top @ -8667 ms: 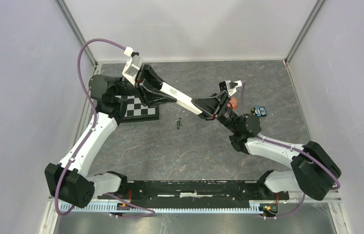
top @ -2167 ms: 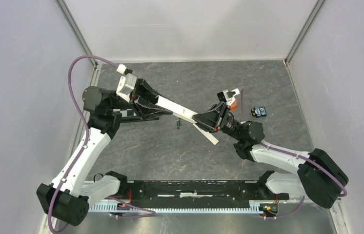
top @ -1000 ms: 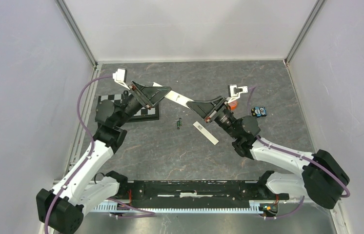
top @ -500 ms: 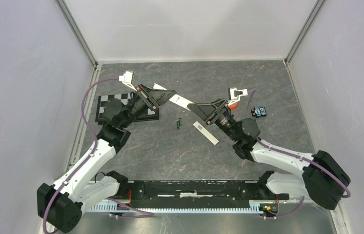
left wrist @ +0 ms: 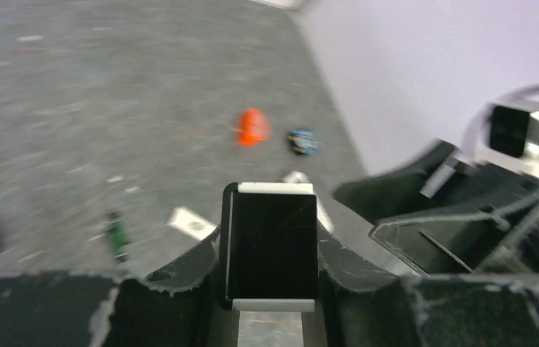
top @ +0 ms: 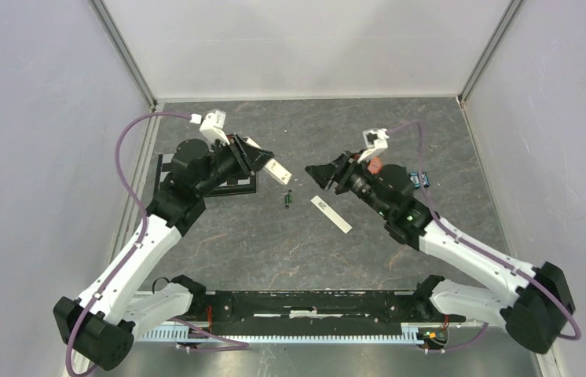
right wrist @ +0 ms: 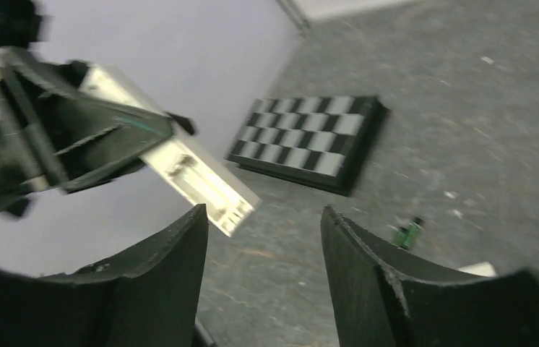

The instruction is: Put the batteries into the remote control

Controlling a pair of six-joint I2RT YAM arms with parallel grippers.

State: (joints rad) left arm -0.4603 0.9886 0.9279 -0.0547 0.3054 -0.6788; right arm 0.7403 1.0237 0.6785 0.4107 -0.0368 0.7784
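My left gripper [top: 258,159] is shut on the remote control [top: 278,171] and holds it above the table, its free end pointing right. In the left wrist view the remote [left wrist: 272,249] shows end-on between the fingers. My right gripper [top: 315,171] is open and empty, a short gap right of the remote's end. In the right wrist view its jaws [right wrist: 263,217] stand wide apart, with the remote [right wrist: 194,177] ahead to the left. The two batteries [top: 288,198] lie together on the table below the gap, and also show in the wrist views [left wrist: 115,235] [right wrist: 407,233].
A white strip, like a battery cover [top: 331,214], lies on the table right of the batteries. A checkerboard plate [top: 223,182] lies under the left arm. An orange object [top: 375,165] and a small blue object [top: 421,179] lie behind the right arm.
The right gripper has let go of the remote and drawn back to the right. The left gripper has pulled the remote back to the left. The white strip lies where it dropped.
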